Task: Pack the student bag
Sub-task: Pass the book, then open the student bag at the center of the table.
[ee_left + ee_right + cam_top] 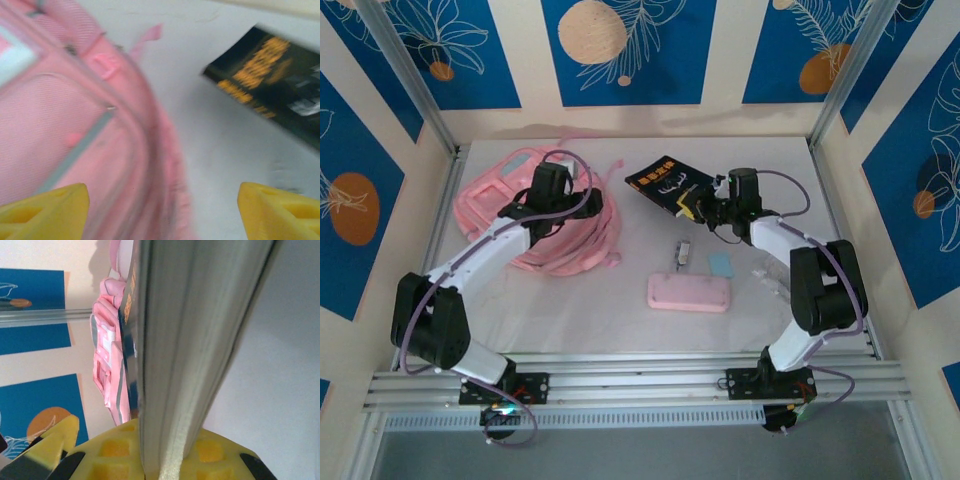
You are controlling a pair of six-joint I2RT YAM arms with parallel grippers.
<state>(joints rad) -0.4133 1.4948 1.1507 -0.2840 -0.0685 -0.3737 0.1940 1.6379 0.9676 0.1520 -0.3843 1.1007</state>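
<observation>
The pink student bag (520,205) lies flat at the back left of the table, and its grey-trimmed front pocket (60,130) spreads across the left wrist view. My left gripper (552,190) hovers over the bag's right edge with its yellow fingers (45,210) wide open and nothing between them. A black book with orange lettering (665,182) is held tilted at the back middle. My right gripper (705,208) is shut on the book's edge, and the page block (185,350) runs up between its yellow pads (115,455).
A flat pink pencil case (689,293) lies front middle. A small metal clip (683,254), a pale blue eraser (721,265) and a clear item (767,276) lie just behind it. Frame rails run along the near edge (640,380).
</observation>
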